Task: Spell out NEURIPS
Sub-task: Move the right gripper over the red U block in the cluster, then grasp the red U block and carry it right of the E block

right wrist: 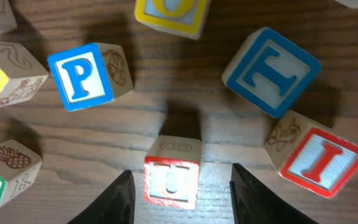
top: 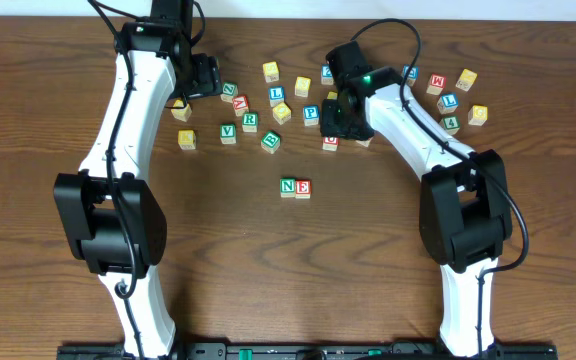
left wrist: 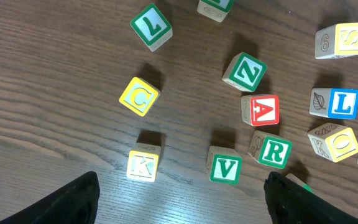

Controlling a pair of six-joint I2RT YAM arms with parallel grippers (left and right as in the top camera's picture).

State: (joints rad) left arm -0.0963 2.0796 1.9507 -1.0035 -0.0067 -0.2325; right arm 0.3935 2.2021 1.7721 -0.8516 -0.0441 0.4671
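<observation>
A green N cube [top: 288, 187] and a red E cube [top: 303, 188] sit side by side at mid-table. In the right wrist view my right gripper [right wrist: 182, 173] is open and straddles the red U cube [right wrist: 171, 180], with a gap on each side. The blue P cube [right wrist: 81, 76] lies to its upper left and the red I cube [right wrist: 319, 160] to its right. My left gripper [left wrist: 182, 177] is open and empty over bare wood. Just beyond it are a green V cube [left wrist: 225, 169] and the green R cube [left wrist: 275, 151].
Loose cubes crowd the back of the table: a blue T [right wrist: 272, 70], yellow K [left wrist: 143, 165], yellow C [left wrist: 140, 97], red A [left wrist: 264, 110], green Z [left wrist: 246, 71] and blue L [left wrist: 342, 103]. More cubes [top: 448, 100] lie at the far right.
</observation>
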